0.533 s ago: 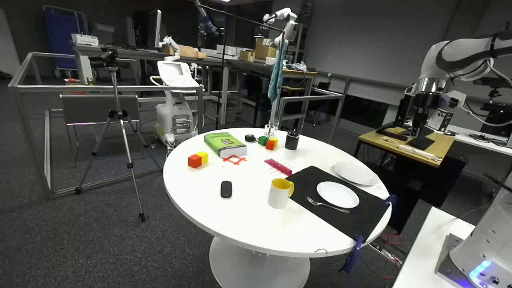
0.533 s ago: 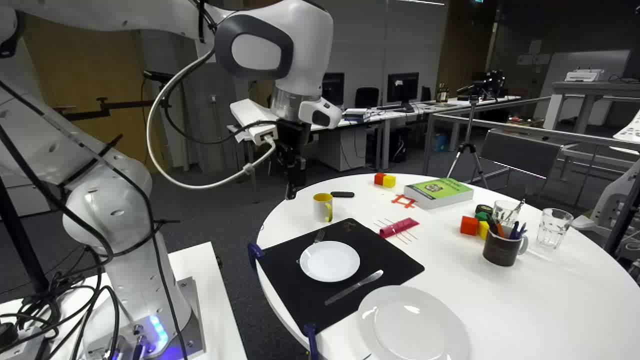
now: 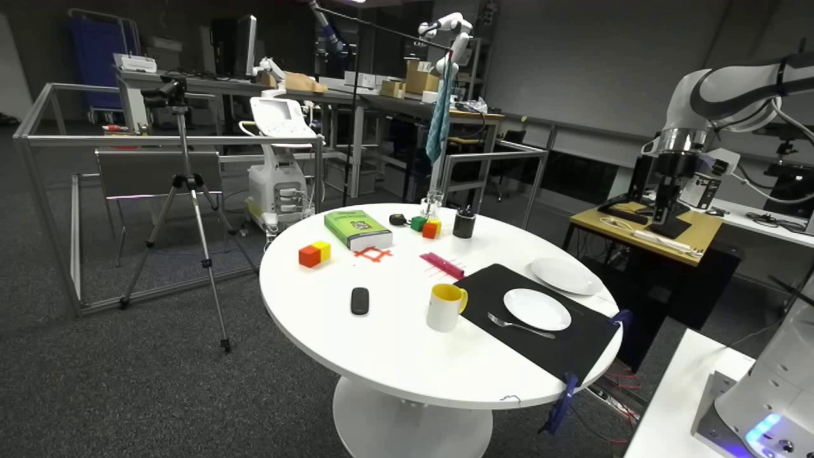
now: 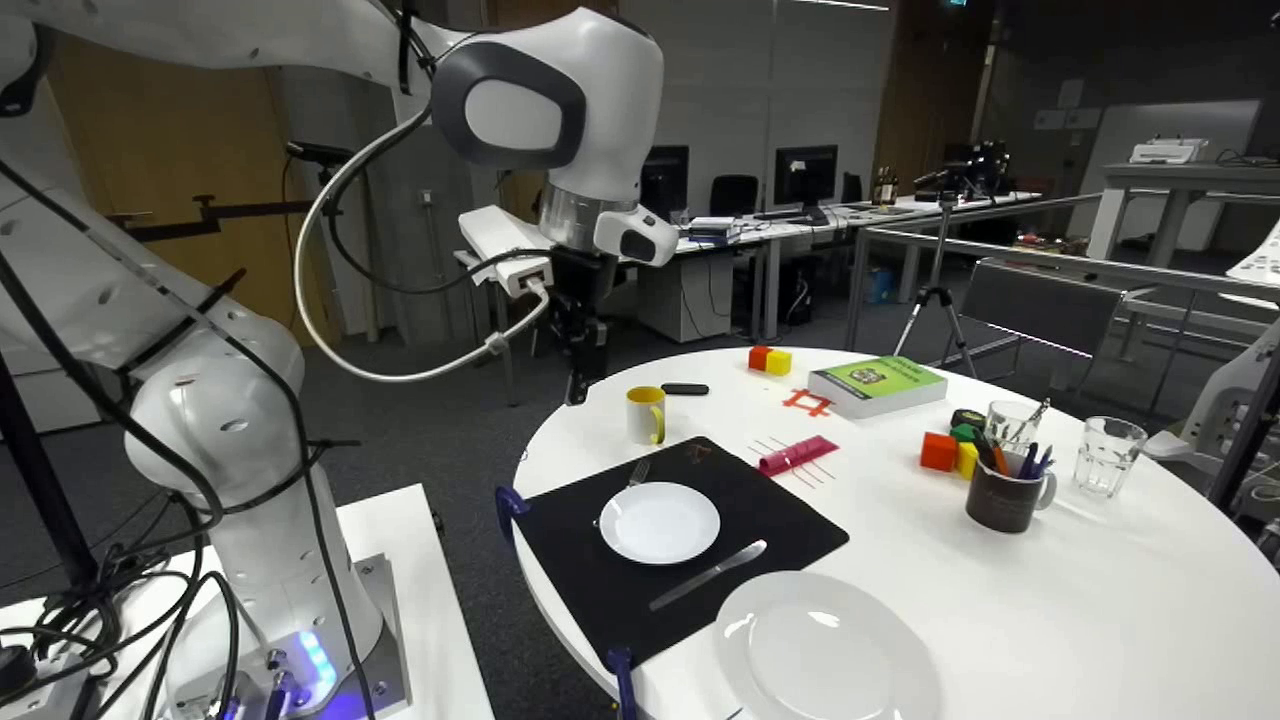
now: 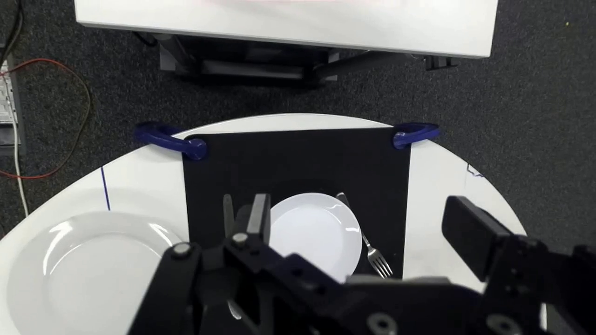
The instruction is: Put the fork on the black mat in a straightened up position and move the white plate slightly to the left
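Gripper: jaws spread wide, holding nothing, well clear of plate
Fork: on mat, askew just beside plate, contact unclear
Handling (judged): light, stiff, likely slippery; pinch across neck, tine end, where plate leaves room
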Robot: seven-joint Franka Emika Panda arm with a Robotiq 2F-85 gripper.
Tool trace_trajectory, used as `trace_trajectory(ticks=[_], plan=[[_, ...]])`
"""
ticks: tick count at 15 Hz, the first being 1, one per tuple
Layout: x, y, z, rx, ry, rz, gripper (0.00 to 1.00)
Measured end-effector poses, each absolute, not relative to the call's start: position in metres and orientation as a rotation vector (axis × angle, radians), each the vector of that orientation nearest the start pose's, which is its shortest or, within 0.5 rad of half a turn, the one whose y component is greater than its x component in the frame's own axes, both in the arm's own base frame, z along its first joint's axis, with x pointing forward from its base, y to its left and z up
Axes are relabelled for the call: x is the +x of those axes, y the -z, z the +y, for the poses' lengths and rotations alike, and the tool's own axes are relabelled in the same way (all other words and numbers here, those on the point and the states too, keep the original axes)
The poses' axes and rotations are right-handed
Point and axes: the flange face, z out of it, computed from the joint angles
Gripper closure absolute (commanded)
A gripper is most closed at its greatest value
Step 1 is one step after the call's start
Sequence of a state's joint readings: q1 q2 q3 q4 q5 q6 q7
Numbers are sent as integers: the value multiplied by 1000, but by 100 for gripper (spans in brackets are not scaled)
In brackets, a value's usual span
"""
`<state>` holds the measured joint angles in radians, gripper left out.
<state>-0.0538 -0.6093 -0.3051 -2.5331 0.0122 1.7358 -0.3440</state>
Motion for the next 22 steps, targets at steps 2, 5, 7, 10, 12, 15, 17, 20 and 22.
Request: trace_trajectory(ticks=[2,5,7,10,12,15,17,20,22], plan=[[319,-441,-118,-2882,-241,-93,0],[311,-422,-110,-2852,-290,-157,0],[307,-411,-105,-2827,-314,-198,0],[299,-396,-99,-2794,-362,-242,0],[293,-386,-94,-2777,-400,-268,0],[287,-377,-87,-2760,-455,-285,0],[287,-377,-87,-2761,-455,-284,0],[287,-377,-87,-2761,-455,-283,0],[286,-377,-88,-2763,-456,-283,0]])
